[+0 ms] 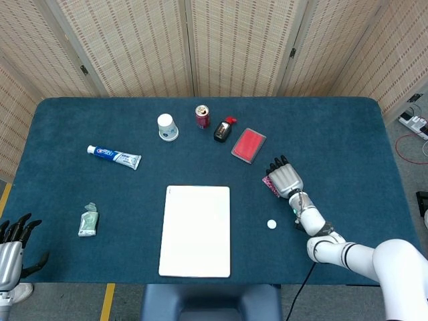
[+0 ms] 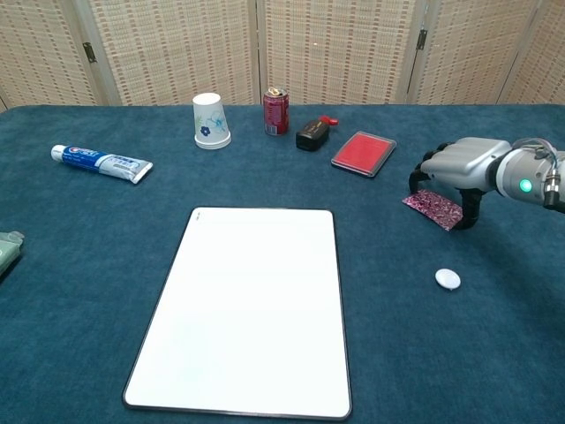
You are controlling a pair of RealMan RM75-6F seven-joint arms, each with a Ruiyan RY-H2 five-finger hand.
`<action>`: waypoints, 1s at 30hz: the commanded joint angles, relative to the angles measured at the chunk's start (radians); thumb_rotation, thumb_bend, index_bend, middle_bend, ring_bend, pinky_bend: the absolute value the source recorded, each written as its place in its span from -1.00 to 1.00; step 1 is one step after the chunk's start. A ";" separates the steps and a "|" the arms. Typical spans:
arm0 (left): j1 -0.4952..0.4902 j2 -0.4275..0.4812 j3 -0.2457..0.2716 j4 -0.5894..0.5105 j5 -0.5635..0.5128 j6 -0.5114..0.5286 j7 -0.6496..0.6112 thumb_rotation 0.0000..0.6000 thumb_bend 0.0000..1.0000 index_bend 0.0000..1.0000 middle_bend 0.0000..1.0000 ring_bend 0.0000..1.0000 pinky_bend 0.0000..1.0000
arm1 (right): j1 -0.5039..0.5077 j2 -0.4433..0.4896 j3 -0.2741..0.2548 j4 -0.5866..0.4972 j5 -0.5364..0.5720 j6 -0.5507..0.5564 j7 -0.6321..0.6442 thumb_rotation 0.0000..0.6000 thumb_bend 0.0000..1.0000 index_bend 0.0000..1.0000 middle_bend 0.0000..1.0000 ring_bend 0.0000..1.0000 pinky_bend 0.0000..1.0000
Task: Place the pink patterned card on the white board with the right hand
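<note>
Blue cloth covers the table (image 2: pixel 88 336), and the white board (image 2: pixel 247 309) lies flat at its near middle. Well right of it, the right hand (image 2: pixel 459 164) arches over the pink patterned card (image 2: pixel 433 209), fingers (image 2: pixel 415 183) curled down around its edges (whether they grip it, I cannot tell). The left hand (image 1: pixel 12 251) hangs open off the table's near-left corner.

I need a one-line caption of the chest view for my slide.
Right hand arches over the pink patterned card on the table, right of the white board.
</note>
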 commanded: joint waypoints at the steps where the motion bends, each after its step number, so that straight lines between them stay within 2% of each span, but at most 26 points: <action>1: 0.000 0.000 0.001 0.000 0.000 0.000 0.000 1.00 -0.31 -0.56 -0.76 -0.67 -1.00 | -0.002 0.000 0.001 0.000 -0.005 0.001 0.000 1.00 -0.50 -0.02 -0.64 -0.91 -1.00; 11: 0.001 0.005 0.001 -0.010 -0.005 -0.004 0.010 1.00 -0.31 -0.56 -0.76 -0.67 -1.00 | -0.017 0.022 0.024 -0.031 -0.050 0.025 0.034 1.00 -0.50 -0.01 -0.63 -0.91 -1.00; 22: -0.002 0.010 -0.002 -0.025 0.000 -0.003 0.024 1.00 -0.31 -0.57 -0.76 -0.67 -1.00 | -0.033 0.109 0.046 -0.223 -0.180 0.104 0.078 1.00 -0.50 -0.01 -0.63 -0.91 -1.00; 30: 0.001 0.016 0.001 -0.038 0.008 0.006 0.029 1.00 -0.31 -0.57 -0.76 -0.67 -1.00 | -0.003 0.095 0.054 -0.336 -0.239 0.108 0.037 1.00 -0.50 -0.05 -0.65 -0.92 -1.00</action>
